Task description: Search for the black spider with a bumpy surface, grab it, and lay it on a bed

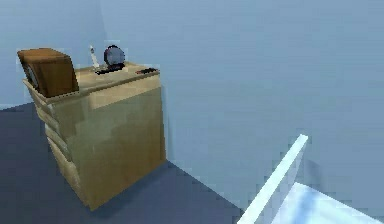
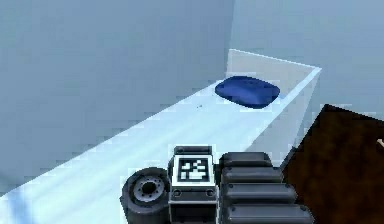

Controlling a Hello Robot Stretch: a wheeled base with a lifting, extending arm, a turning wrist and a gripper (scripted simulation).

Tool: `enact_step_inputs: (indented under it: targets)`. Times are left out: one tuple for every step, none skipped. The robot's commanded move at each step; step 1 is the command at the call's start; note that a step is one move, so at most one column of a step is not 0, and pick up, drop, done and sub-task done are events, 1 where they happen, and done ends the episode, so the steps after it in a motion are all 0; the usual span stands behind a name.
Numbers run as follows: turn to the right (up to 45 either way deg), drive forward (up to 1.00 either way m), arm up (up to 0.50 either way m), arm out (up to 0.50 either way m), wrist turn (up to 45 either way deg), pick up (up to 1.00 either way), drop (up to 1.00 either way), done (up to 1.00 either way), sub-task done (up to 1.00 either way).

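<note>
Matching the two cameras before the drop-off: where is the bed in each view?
Forward view: the bed is a white edge at bottom right, right of the wooden dresser.
Arm side view: the bed runs from lower left to upper right, blue pillow at its far end.
Shared landmark: the pale blue wall beside the bed.

We see a light tan wooden dresser (image 1: 110,140) with a dark brown box (image 1: 50,70) on top, beside a dark blue-grey round object (image 1: 114,55). The walls (image 1: 270,70) are pale blue and the floor (image 1: 30,190) is dark slate blue. The bed (image 2: 140,135) is plain white and carries a deep blue pillow (image 2: 250,92). The arm (image 2: 250,190) is black, and its square marker (image 2: 195,167) is white with black marks. A dark brown wooden piece (image 2: 345,150) shows at the right.
</note>
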Motion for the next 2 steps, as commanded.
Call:
enact_step_inputs:
  targets:
    - [0.0,0.0,0.0,0.48,0.0,0.0,0.0,0.0,0.0]
    - [0.0,0.0,0.0,0.0,45.0,0.0,0.0,0.0,0.0]
